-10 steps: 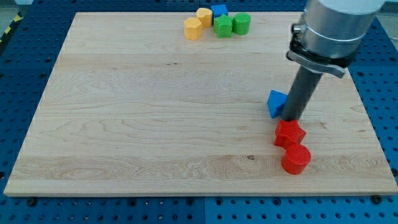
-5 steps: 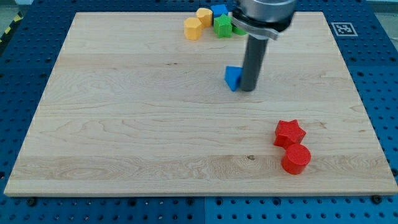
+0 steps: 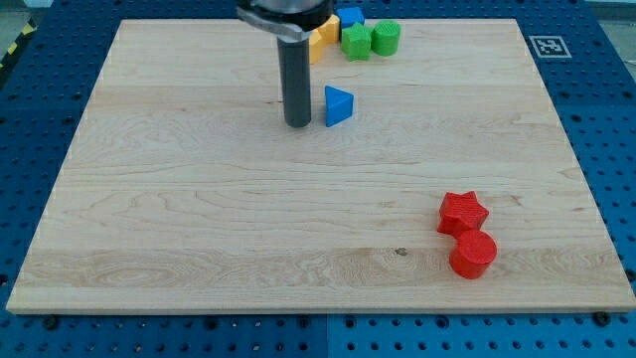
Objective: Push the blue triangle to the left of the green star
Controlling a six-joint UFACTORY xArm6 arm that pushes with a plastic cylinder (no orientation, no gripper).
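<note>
The blue triangle (image 3: 338,104) lies on the wooden board (image 3: 199,219) in its upper middle. The green star (image 3: 356,41) sits near the board's top edge, above and slightly right of the triangle. My tip (image 3: 297,123) rests on the board just left of the blue triangle, with a small gap between them. The dark rod rises from it and hides part of the yellow blocks at the top.
A green cylinder (image 3: 387,37) stands right of the star, a blue block (image 3: 349,17) above it, and a yellow block (image 3: 322,38) left of it, partly hidden. A red star (image 3: 462,212) and red cylinder (image 3: 472,254) lie at lower right.
The blue triangle has moved up and left across the board from near the red star. My tip went from the triangle's right side to its left side.
</note>
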